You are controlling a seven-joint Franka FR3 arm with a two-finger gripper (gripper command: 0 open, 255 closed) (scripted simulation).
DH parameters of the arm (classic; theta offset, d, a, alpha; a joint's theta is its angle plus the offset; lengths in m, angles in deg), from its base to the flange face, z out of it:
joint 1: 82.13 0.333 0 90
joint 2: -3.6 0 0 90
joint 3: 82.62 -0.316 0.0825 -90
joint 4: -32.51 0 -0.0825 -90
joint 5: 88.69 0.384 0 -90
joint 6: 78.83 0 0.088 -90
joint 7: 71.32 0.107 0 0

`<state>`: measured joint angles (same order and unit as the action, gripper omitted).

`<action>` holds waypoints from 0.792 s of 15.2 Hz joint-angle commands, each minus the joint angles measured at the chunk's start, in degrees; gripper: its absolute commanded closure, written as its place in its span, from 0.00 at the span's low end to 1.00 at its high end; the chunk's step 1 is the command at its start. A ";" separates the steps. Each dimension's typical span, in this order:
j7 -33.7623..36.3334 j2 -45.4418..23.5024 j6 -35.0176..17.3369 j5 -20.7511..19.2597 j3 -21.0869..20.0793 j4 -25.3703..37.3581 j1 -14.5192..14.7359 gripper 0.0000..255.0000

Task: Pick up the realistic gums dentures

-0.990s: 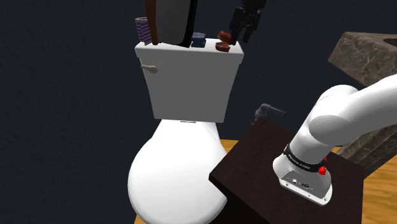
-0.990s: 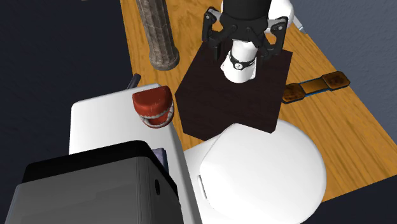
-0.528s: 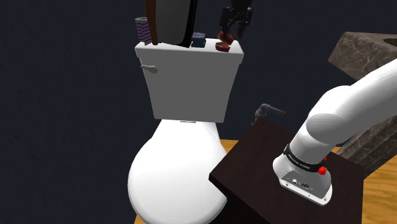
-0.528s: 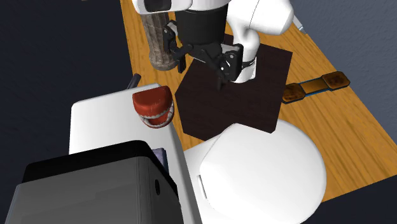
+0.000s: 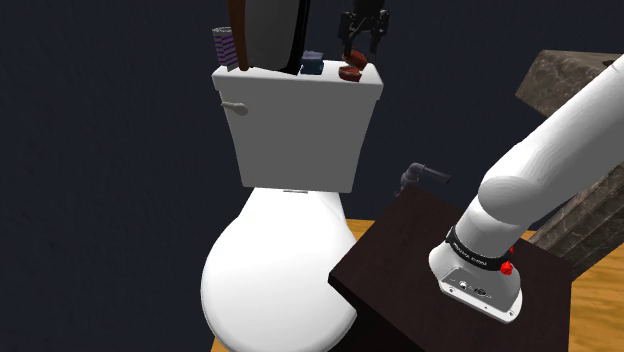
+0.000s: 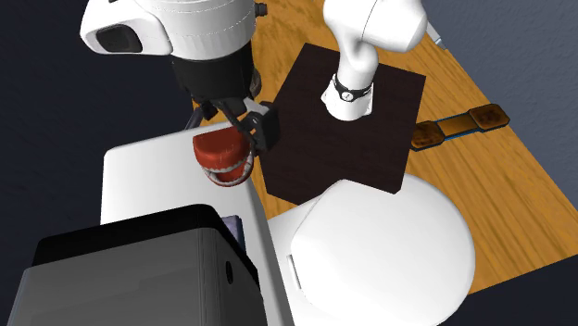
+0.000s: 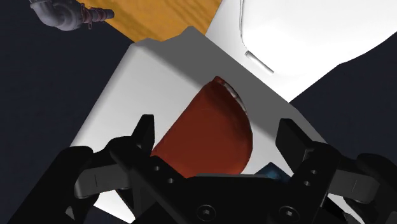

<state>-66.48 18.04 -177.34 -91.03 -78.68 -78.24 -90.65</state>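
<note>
The end effector (image 5: 360,51), spread wide, hovers directly above the red dentures (image 7: 208,135) on the tank lid (image 7: 124,86).

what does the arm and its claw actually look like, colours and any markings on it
The arm is glossy white, built of fat, rounded links. A black band with small white marks rings its foot, and a small red spot sits beside it. The claw is all black: a blocky body with round screw recesses and two squared fingers.
</note>
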 commanded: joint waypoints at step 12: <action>0.22 -0.07 -5.54 -0.27 0.19 -5.52 -0.20 1.00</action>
<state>-66.25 18.05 -182.87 -91.30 -78.50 -83.67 -90.84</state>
